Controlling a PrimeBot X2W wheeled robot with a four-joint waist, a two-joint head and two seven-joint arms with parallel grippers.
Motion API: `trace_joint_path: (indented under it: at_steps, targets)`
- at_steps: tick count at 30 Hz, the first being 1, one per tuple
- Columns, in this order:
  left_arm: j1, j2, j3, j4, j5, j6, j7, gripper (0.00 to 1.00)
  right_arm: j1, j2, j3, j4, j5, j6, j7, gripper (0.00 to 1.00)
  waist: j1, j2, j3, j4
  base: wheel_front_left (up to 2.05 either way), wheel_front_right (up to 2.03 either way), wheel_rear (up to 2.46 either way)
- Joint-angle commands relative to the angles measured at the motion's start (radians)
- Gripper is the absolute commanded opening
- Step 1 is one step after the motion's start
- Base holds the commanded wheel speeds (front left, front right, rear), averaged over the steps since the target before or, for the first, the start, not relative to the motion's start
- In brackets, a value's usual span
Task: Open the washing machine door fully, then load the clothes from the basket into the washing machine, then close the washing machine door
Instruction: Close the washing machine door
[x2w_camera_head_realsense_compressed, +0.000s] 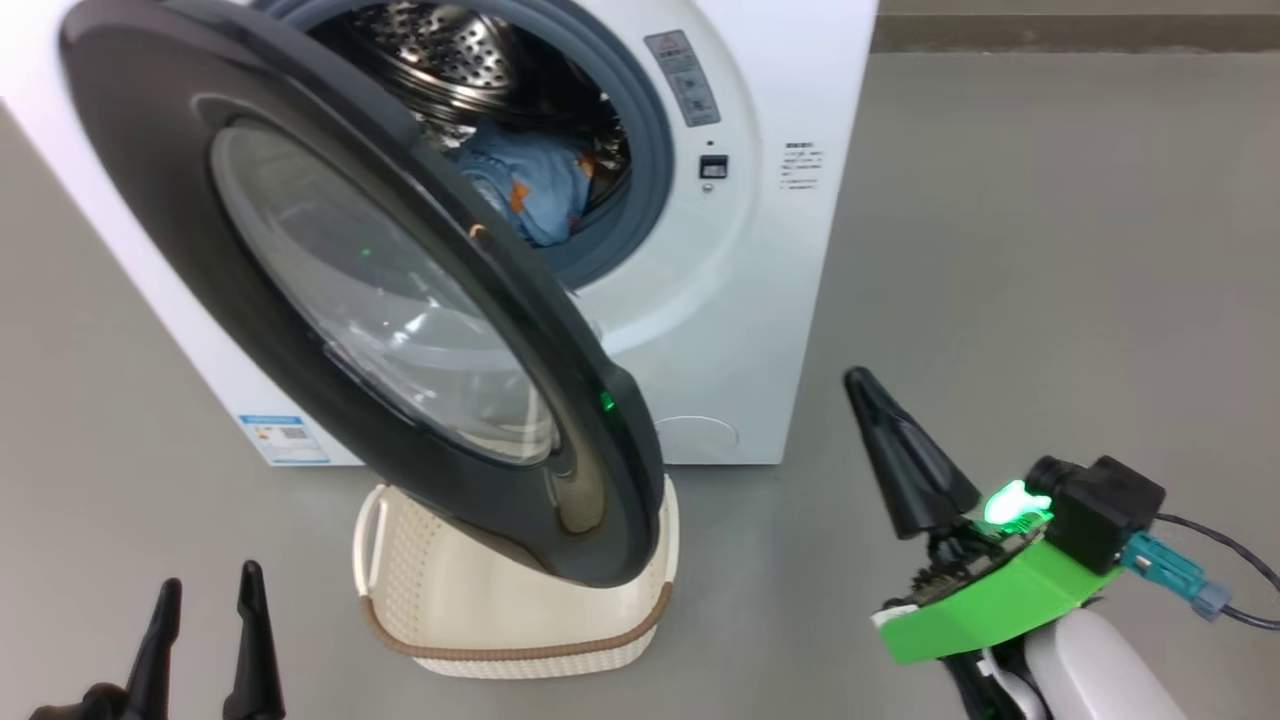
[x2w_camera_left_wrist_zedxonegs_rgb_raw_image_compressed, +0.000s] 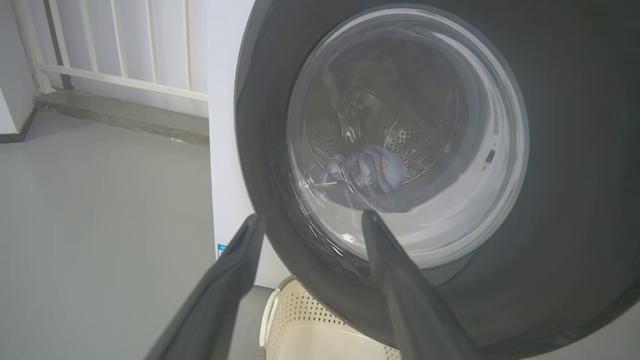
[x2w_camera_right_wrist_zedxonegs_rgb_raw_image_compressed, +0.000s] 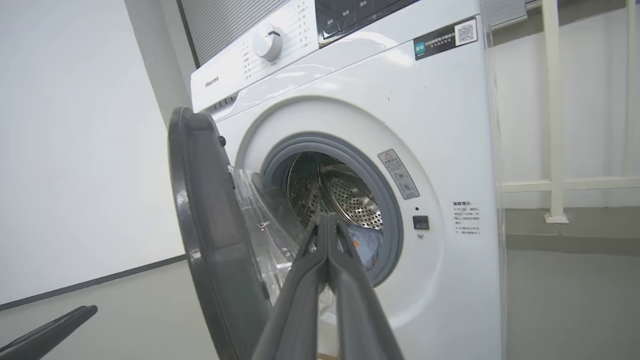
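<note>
The white washing machine (x2w_camera_head_realsense_compressed: 760, 300) stands with its black-rimmed door (x2w_camera_head_realsense_compressed: 600, 440) swung out toward me, above the cream basket (x2w_camera_head_realsense_compressed: 500, 652). What shows of the basket's inside is bare. Blue clothes (x2w_camera_head_realsense_compressed: 530, 185) with orange prints lie in the steel drum (x2w_camera_right_wrist_zedxonegs_rgb_raw_image_compressed: 345, 195). My left gripper (x2w_camera_head_realsense_compressed: 210, 578) is open at the lower left, short of the door (x2w_camera_left_wrist_zedxonegs_rgb_raw_image_compressed: 550, 200), with nothing between its fingers. Through the glass the left wrist view shows the clothes (x2w_camera_left_wrist_zedxonegs_rgb_raw_image_compressed: 372, 167). My right gripper (x2w_camera_head_realsense_compressed: 858, 378) is shut and empty, right of the door, pointing at the drum opening (x2w_camera_right_wrist_zedxonegs_rgb_raw_image_compressed: 327, 217).
Grey floor (x2w_camera_head_realsense_compressed: 1050, 250) spreads to the right of the machine and to the left of the basket. A white railing (x2w_camera_left_wrist_zedxonegs_rgb_raw_image_compressed: 125, 50) and a low kerb run behind the machine. A white wall (x2w_camera_right_wrist_zedxonegs_rgb_raw_image_compressed: 75, 150) stands on the door's side.
</note>
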Motion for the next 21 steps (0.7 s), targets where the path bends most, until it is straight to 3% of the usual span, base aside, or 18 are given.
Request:
trace_joint_path:
  at_steps: [1, 12, 21]
  targets:
    - [-0.013, 0.007, 0.034, -0.034, 0.016, -0.003, -0.006, 1.00, -0.037, 0.010, 0.034, -0.040, 0.001, 0.002, -0.007, 0.00, 0.0000, 0.0000, -0.005, 0.021, 0.00, 0.00, 0.00]
    - [-0.003, -0.008, 0.025, -0.054, 0.018, -0.003, -0.006, 1.00, -0.066, 0.035, 0.215, -0.112, 0.013, 0.002, -0.007, 0.00, 0.0000, 0.0000, 0.001, 0.072, 0.00, 0.00, 0.00]
    - [-0.013, -0.014, 0.009, -0.049, 0.012, -0.003, -0.006, 1.00, -0.060, 0.046, 0.374, 0.003, 0.055, 0.002, -0.007, 0.00, 0.0000, 0.0000, 0.013, 0.098, 0.00, 0.00, 0.00]
